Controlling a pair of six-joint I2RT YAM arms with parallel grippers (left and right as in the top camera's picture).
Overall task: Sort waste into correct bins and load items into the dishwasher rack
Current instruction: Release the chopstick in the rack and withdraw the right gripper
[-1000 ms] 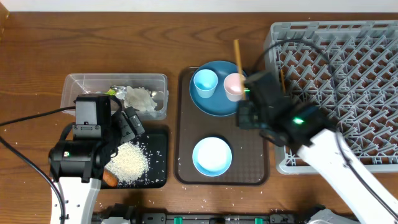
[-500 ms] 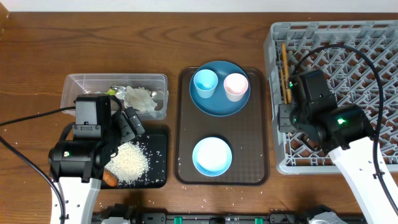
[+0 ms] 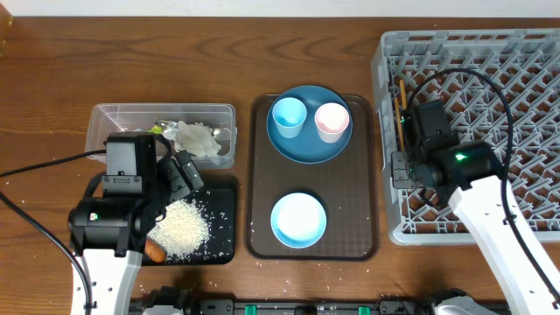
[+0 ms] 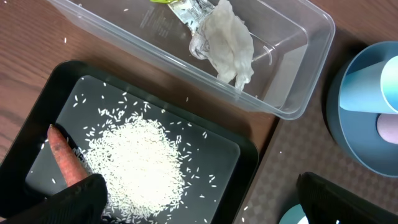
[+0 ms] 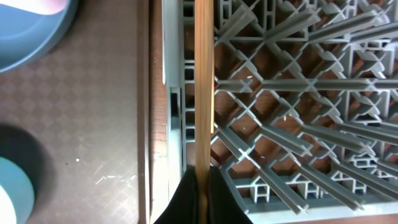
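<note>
Jaws of the right gripper point(image 5: 202, 180) pinch shut on a wooden chopstick point(image 5: 204, 81), which runs ahead of them over the edge of the grey rack point(image 5: 298, 93). The left gripper point(image 4: 202, 186) gapes wide, empty. Beneath it the black tray point(image 4: 37, 118) holds rice point(image 4: 140, 158) and a carrot point(image 4: 64, 155); beyond it the clear tub point(image 4: 298, 93) holds crumpled paper point(image 4: 227, 46).

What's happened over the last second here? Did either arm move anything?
The right gripper, shut on a wooden chopstick, swung right from above the blue plate to the left edge of the dishwasher rack; it has not let go. The left gripper stayed open over the black tray. The light-blue cup, pink cup and bowl did not move.
</note>
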